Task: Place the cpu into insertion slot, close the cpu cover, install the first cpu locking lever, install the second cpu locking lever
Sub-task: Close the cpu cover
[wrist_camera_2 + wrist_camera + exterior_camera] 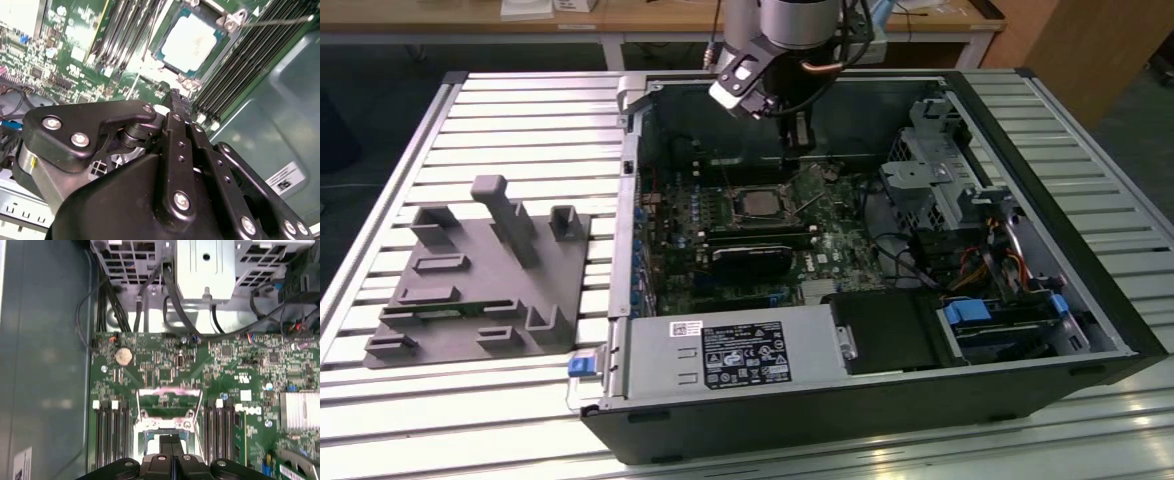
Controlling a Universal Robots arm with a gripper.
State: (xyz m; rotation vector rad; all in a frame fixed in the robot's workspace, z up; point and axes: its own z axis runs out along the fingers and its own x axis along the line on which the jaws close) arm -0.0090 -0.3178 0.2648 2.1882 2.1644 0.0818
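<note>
The cpu (pixel 191 42), a pale silver square, lies flat in the insertion slot (pixel 755 187) on the green motherboard inside the open computer case. In the first wrist view the cpu cover (pixel 170 391) stands raised on its hinge, and the board shows through its cut-out. A thin wire locking lever (pixel 280 21) sticks out sideways from the socket's corner. My gripper (pixel 797 150) hangs just above the board behind the socket, on its far side in the exterior view. Its black fingers (pixel 171 440) are pressed together with nothing between them, and their tip (pixel 176 97) points down beside the socket's edge.
Long black memory slots (pixel 245 65) flank the socket. A silver-grey labelled box (pixel 740 352) fills the case's front, and a drive cage (pixel 927 180) with cables (pixel 175 310) stands at the exterior view's right. A grey fixture block (pixel 480 270) sits on the slatted table at that view's left.
</note>
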